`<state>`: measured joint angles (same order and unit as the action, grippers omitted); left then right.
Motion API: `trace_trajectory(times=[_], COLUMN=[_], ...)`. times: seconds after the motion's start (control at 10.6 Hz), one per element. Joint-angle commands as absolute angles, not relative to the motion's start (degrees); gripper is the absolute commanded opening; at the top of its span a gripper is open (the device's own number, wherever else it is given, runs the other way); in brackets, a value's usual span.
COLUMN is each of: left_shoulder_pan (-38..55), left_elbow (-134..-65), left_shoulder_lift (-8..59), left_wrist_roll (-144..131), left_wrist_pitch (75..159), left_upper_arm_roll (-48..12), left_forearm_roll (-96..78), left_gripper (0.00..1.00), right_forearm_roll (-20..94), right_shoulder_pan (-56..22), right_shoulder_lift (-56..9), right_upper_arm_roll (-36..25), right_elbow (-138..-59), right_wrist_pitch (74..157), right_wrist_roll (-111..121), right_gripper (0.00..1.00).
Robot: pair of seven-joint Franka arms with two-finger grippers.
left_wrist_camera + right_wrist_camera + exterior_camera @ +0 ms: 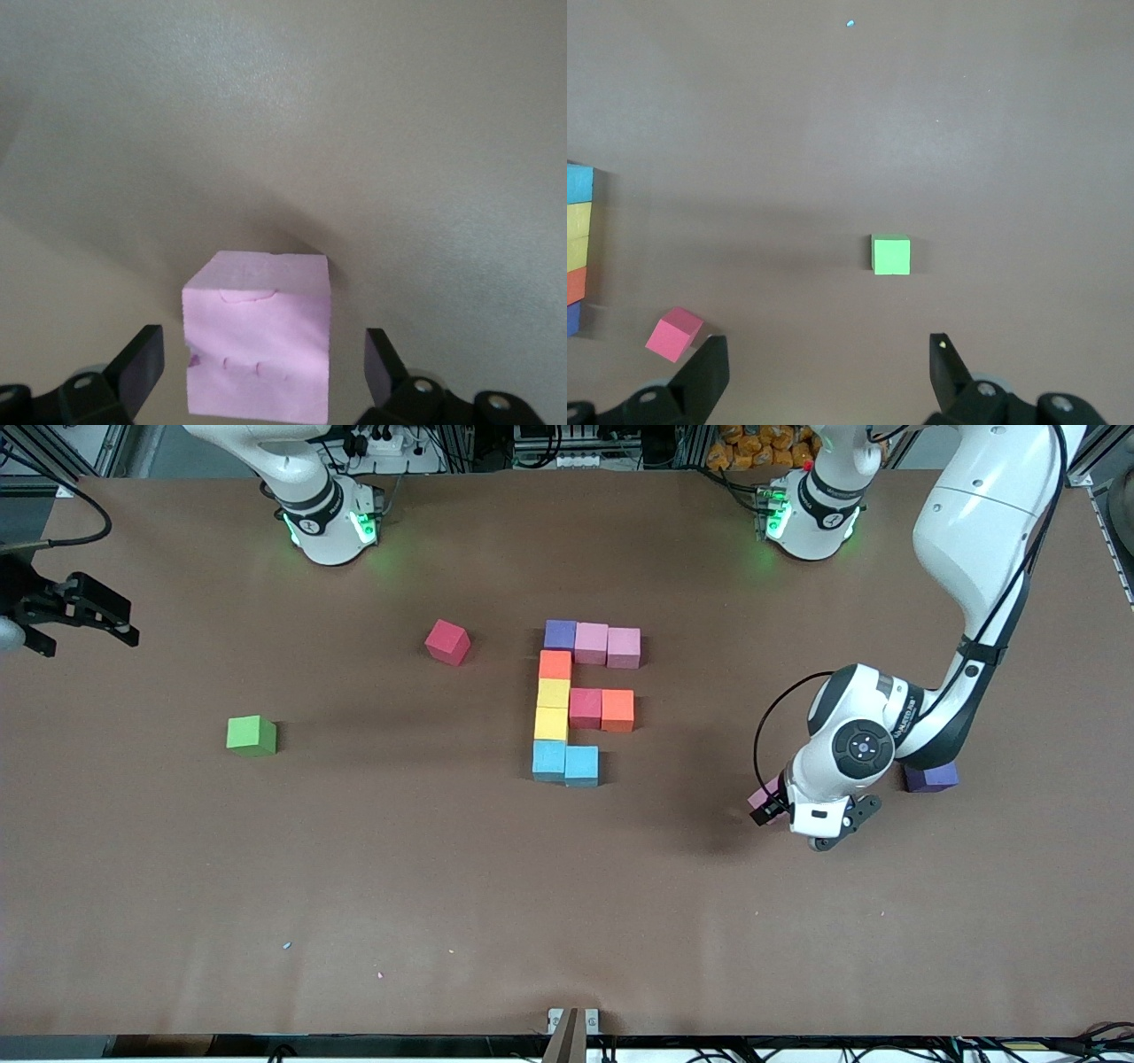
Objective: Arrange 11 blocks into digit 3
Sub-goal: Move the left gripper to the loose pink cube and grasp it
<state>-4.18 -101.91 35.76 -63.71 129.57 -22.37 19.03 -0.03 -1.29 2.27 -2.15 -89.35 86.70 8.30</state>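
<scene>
On the brown worktop (372, 886), going from the right arm's end toward the left arm's end, the right tool (84, 615) hangs in the air over bare worktop at the right arm's end, its fingers spread wide and holding nothing; this arm waits. A green cube (252, 736) sits alone, well apart from everything else. A loose red block (447, 642) lies turned at an angle, near the figure but not touching it.

The partly built digit 3 (580, 701) comes next. Its straight bar runs purple, orange, yellow, yellow, blue, from farthest to nearest the front camera. Two pink blocks (608, 646) extend from the purple one toward the left arm's end; a dark pink block and an orange one extend from the middle; a second blue block (582, 765) sits beside the nearest blue one.

The left tool (802, 825) is low over the worktop, well apart from the figure. In the left wrist view its fingers (137, 367) stand released on either side of a loose pink block (259, 345), with a gap at each side, gripping nothing. The left arm partly hides a dark purple cube (932, 778) just beside it.
</scene>
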Motion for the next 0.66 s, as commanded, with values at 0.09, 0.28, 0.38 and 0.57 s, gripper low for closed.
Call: trace_trajectory(times=[0.09, 0.28, 0.38, 0.57], left_shoulder_pan=[-5.1, -5.19, -5.19, -5.1], left_elbow=[-102.04, -102.04, -102.04, -101.95], left_shoulder_lift=[36.65, 37.18, 37.18, 37.18], left_wrist_roll=[-63.19, -63.19, -63.28, -63.63], left_wrist_pitch=[130.52, 130.52, 130.52, 130.52], left_upper_arm_roll=[-22.85, -22.85, -22.85, -22.85], left_forearm_roll=[20.74, 21.36, 21.36, 21.36], left_gripper=[1.0, 1.0, 0.85, 0.48], right_forearm_roll=[0.26, 0.26, 0.26, 0.26], right_shoulder_pan=[-1.41, -1.41, -1.41, -1.41], right_shoulder_lift=[2.11, 2.11, 2.11, 2.11], right_upper_arm_roll=[-2.02, -2.02, -2.02, -2.02], right_elbow=[-88.42, -88.42, -88.42, -88.42], right_wrist_pitch=[85.52, 85.43, 85.43, 84.99], right_wrist_roll=[7.47, 7.47, 7.56, 7.47], right_gripper=[1.0, 1.0, 1.0, 1.0])
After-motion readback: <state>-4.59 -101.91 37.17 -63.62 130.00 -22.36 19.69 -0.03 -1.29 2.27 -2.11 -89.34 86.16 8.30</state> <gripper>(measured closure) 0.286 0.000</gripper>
